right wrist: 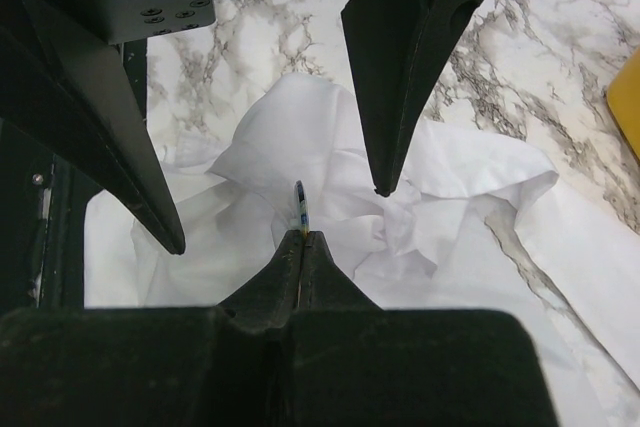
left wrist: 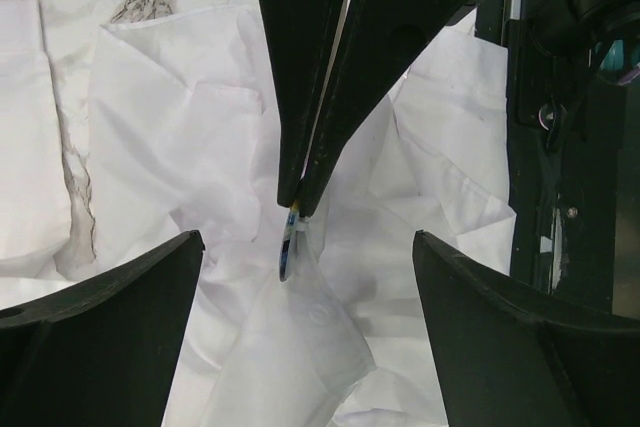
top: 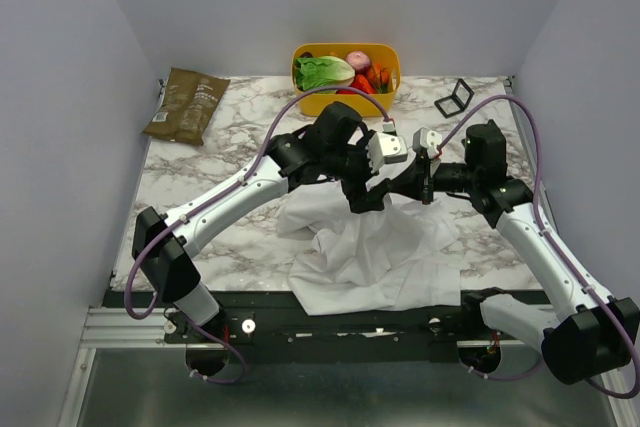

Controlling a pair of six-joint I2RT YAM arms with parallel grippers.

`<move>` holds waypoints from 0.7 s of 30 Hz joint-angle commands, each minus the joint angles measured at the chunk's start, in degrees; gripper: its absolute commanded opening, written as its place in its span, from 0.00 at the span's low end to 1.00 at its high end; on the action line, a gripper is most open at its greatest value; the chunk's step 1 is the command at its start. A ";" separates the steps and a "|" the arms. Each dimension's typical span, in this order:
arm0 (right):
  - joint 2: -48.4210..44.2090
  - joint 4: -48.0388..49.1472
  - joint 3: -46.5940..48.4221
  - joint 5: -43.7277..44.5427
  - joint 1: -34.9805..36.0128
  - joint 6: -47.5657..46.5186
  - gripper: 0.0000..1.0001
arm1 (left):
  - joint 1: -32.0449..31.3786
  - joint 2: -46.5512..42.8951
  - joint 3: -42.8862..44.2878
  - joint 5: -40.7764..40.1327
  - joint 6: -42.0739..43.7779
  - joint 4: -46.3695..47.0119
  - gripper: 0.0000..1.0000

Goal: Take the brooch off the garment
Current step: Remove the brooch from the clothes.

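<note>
**Right gripper** [right wrist: 300, 235]: the jaws are fully closed and pinch the brooch [right wrist: 299, 205] by one end. The brooch is a thin flat piece seen edge-on. Its long axis continues the line of the closed fingers and projects straight beyond their tips, toward the cloth.

**Left gripper** [left wrist: 306, 239]: it stands just past those tips, jaws spread wide and holding nothing. Its fingers [left wrist: 110, 327] flank the brooch, one on each side, apart from both the brooch and the right gripper. The brooch lies between the left fingers, but only the right arm grips it.

**Garment** [left wrist: 180, 147]: it lies crumpled beyond the brooch's free end, with a fold rising to meet that end. Neither wrist view shows whether the pin passes through the cloth.

**Judgement:** the coming move depends on that long axis. The brooch should be drawn back along the line of the right fingers, directly away from the fold. The open left jaws are placed to restrain the cloth on either side.

**Table** [right wrist: 300, 37]: the marble surface lies farthest off, under the garment.
</note>
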 commanded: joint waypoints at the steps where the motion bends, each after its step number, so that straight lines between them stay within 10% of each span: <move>1: -0.87 0.20 -0.42 0.02 -0.06 -0.42 0.01 | -0.18 -1.28 1.41 -1.59 0.82 -0.66 0.95; 21: 0.09 -0.67 -0.07 -1.73 -0.15 0.64 0.01 | 0.17 -4.28 -1.84 -10.64 2.05 2.50 0.99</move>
